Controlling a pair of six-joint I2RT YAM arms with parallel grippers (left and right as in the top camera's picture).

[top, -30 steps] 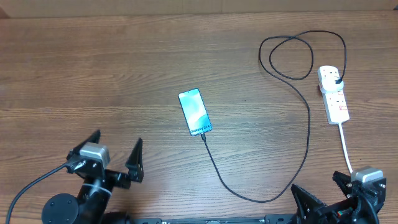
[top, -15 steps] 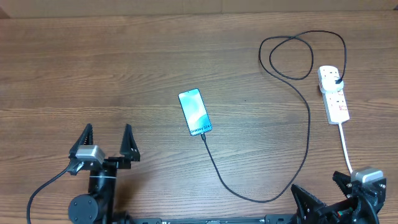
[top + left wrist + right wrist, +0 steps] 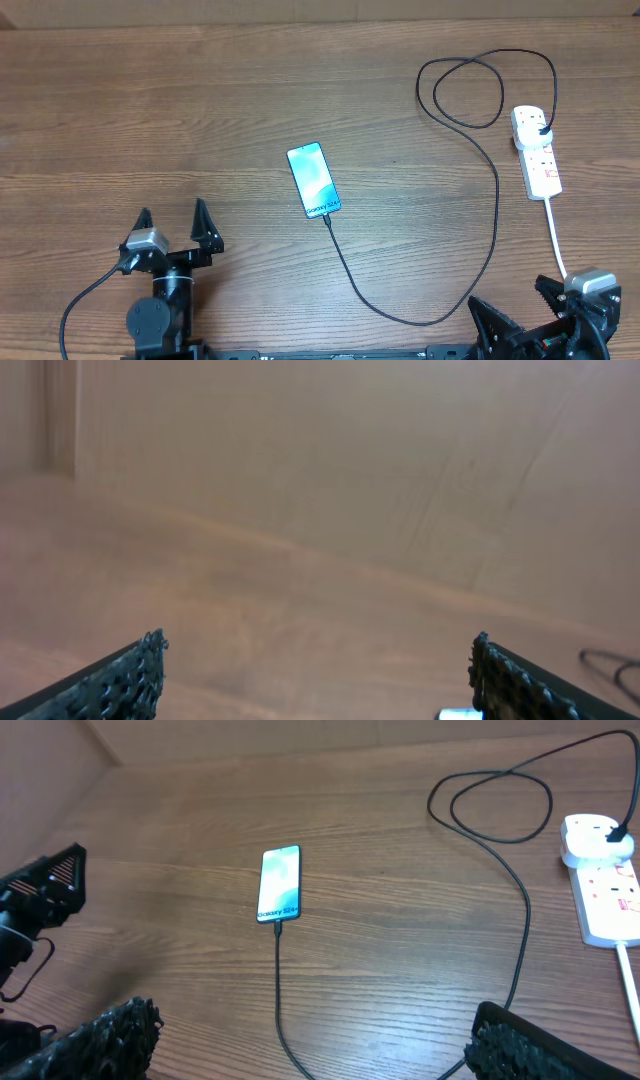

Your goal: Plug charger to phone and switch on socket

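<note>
The phone (image 3: 314, 180) lies flat mid-table with its screen lit; it also shows in the right wrist view (image 3: 280, 883). The black charger cable (image 3: 497, 200) runs from the phone's lower end, curves right and loops up to its plug in the white socket strip (image 3: 537, 152), seen in the right wrist view (image 3: 604, 875) too, cable (image 3: 277, 990). My left gripper (image 3: 172, 227) is open and empty at the front left, well left of the phone. My right gripper (image 3: 520, 315) is open and empty at the front right, below the socket's white cord.
The socket's thick white cord (image 3: 556, 236) runs down toward my right arm. A wall edges the table at the back (image 3: 300, 10). A sliver of the phone (image 3: 455, 713) shows beside my left gripper's right finger.
My left arm has come down and turned to point level, its fingers narrowing a little. The phone, cable, socket and right arm have not moved.
</note>
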